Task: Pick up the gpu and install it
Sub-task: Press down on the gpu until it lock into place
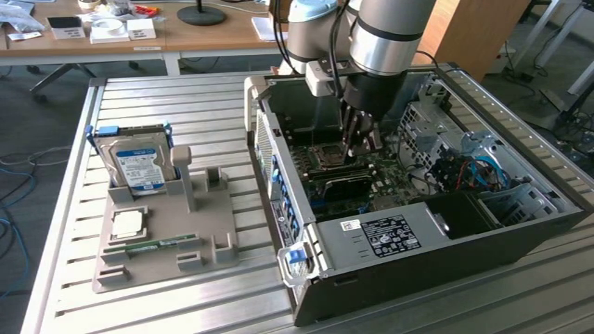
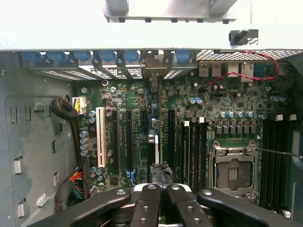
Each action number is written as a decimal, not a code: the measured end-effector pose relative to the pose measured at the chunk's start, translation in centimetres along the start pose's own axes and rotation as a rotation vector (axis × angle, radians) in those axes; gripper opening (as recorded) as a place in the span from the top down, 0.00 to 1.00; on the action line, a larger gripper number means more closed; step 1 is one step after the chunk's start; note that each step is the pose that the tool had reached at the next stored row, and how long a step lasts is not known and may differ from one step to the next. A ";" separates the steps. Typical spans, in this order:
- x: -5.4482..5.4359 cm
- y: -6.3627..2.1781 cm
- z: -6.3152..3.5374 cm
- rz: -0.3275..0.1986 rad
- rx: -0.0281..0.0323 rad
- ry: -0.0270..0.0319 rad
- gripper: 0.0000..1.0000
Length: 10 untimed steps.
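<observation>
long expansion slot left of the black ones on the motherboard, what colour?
White: the expansion slot stands out against the green motherboard and neighbouring black slots. Wrist view shows it best.

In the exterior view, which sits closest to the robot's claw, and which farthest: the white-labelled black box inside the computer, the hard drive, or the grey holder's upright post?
Measured from the gripper, inside the open case:
1. Black box, in the case just below it.
2. Upright post, on the grey holder toward the exterior view's left.
3. Hard drive, farther left still.
</observation>
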State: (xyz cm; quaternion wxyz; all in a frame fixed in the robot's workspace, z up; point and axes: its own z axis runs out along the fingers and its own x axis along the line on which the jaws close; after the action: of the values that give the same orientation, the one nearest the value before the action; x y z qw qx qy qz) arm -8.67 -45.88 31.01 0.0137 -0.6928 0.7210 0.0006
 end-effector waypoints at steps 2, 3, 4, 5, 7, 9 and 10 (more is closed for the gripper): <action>0.0 0.00 0.00 0.000 0.0000 0.0000 0.89; 0.0 0.00 0.00 0.000 0.0000 0.0000 0.89; 0.0 0.00 0.00 0.000 0.0000 0.0000 0.89; 0.0 0.00 0.00 0.000 0.0000 0.0000 0.89; 0.0 0.00 0.00 0.000 0.0000 0.0000 0.89; 0.0 0.00 0.02 0.000 0.0000 0.0000 0.89; 0.0 0.00 0.07 0.000 0.0001 -0.0003 0.89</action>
State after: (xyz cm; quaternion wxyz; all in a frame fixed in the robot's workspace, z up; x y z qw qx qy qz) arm -8.66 -45.88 30.94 0.0139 -0.6928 0.7210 0.0006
